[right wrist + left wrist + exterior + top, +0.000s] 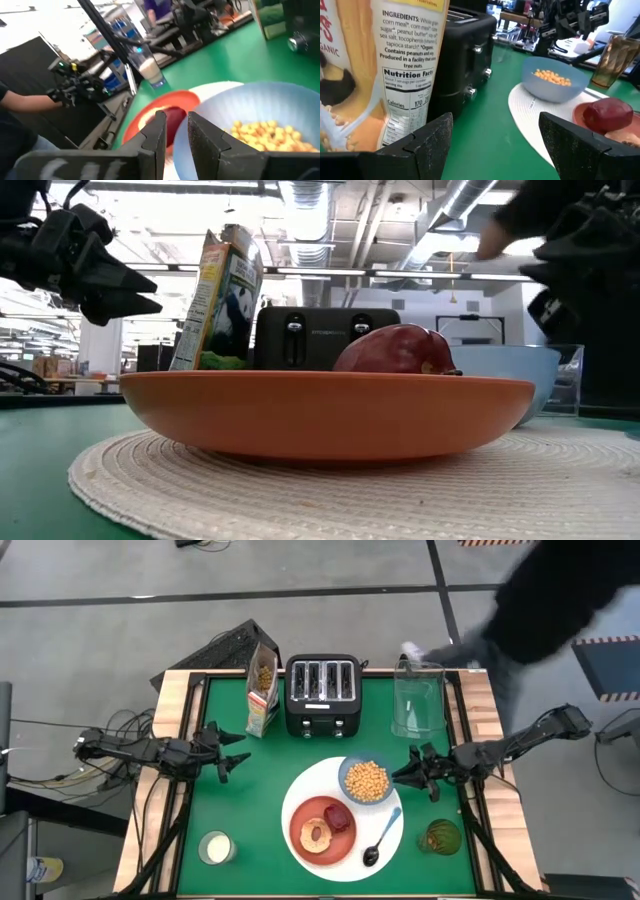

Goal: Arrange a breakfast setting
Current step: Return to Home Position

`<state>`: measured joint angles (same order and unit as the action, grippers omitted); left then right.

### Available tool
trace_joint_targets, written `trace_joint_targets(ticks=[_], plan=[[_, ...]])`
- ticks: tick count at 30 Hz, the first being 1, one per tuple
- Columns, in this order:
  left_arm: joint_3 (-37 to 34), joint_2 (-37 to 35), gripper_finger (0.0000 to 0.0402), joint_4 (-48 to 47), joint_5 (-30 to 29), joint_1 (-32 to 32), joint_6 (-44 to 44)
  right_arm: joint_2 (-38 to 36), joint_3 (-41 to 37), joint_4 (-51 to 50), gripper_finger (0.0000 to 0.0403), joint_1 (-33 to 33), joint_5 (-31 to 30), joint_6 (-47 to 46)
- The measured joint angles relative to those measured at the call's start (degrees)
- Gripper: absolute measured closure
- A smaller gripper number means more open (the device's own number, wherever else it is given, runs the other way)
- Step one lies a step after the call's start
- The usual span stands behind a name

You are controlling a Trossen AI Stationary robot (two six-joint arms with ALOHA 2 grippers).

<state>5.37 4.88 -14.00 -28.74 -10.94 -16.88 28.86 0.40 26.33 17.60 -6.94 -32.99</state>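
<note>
Small blue bowl [367, 780] of yellow cereal [367, 781]: on large round white placemat [300, 792], desk centre, just beside right claw [402, 776], fingers narrowly parted, empty. Left claw [238, 749]: wide open, empty, near cereal box [263, 690].

Even overhead light fell; ceiling strip lights [330, 198] glared (low view), and a person's dark sleeve [570, 595] blurred upper right.

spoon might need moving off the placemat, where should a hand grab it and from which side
Take the blue-handled spoon by the middle of its blue handle, coming straight down from above. It lies flat on the white placemat rim, its dark bowl end nearest the table's front edge, so the fingers should close across the slim handle. The right hand is closest.
</note>
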Motion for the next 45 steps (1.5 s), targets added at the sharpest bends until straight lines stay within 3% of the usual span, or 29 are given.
trace_joint_targets(ticks=[23, 45], plan=[[0.0, 0.4, 0.0119, 0.0, -0.1, 0.0, -0.3, 0.0, -0.1, -14.7, 0.03, -0.1, -0.6, -0.1], [-0.1, 0.4, 0.0119, 0.0, -0.1, 0.0, -0.3, 0.0, -0.1, -16.1, 0.03, -0.1, -0.6, -0.1]])
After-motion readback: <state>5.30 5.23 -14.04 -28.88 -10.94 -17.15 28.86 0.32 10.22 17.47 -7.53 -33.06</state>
